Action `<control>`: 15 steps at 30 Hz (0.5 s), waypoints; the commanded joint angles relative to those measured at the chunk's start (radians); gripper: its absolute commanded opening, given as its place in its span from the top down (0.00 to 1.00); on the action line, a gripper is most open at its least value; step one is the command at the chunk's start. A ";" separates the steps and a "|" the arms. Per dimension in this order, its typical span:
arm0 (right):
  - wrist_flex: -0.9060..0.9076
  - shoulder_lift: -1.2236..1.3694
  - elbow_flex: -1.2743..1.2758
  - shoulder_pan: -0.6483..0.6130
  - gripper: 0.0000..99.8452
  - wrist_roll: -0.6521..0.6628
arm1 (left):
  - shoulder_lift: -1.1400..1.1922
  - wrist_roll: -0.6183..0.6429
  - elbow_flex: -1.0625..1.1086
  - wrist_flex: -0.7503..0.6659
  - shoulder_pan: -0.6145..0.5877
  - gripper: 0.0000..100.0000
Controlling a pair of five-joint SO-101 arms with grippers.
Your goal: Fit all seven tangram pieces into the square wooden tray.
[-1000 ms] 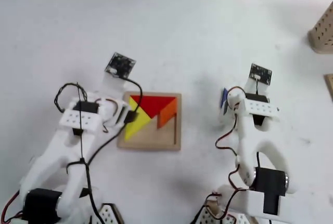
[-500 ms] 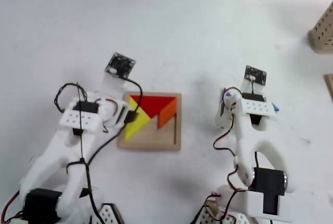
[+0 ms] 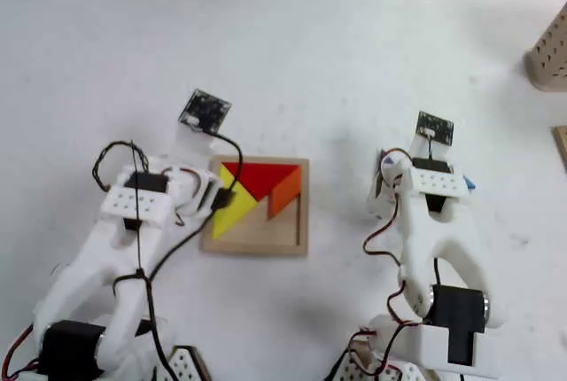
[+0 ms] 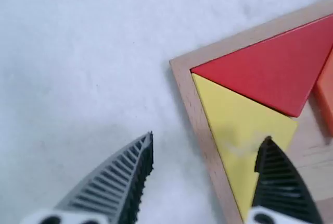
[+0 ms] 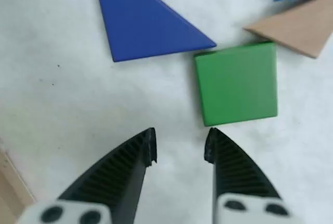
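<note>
Two open, empty grippers, left gripper set astride tray rim, green square laid just beside right gripper

Tray, centre of frame: lower part bare wood, open from above. Upper part taken by a red triangle, with a yellow triangle down the left side and an orange piece at right.

Left gripper straddles the tray's left rim, jaws apart. Left arm and black cable close off the lower-left approach.

Right gripper, jaws parted, has bare table between its tips. A green square sits just beside one tip and a blue triangle is near.

Table lies open between the tray and the right arm, and across the upper frame. A perforated block stands at the upper right edge.
</note>
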 commanded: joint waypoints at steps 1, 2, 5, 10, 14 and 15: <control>-0.001 -0.013 -0.035 -0.008 0.84 0.014 | -0.001 0.011 -0.006 0.002 0.015 0.69; 0.001 -0.013 -0.034 -0.008 0.84 0.014 | -0.001 0.011 -0.006 0.002 0.015 0.69; 0.004 -0.013 -0.034 -0.008 0.84 0.014 | -0.001 0.011 -0.005 0.002 0.015 0.69; 0.004 -0.013 -0.034 -0.004 0.84 0.014 | -0.001 0.011 -0.005 0.002 0.015 0.69; 0.004 -0.013 -0.034 -0.002 0.84 0.014 | -0.001 0.011 -0.005 0.002 0.015 0.69; 0.005 -0.013 -0.032 -0.004 0.84 0.014 | -0.001 0.011 -0.005 0.002 0.015 0.69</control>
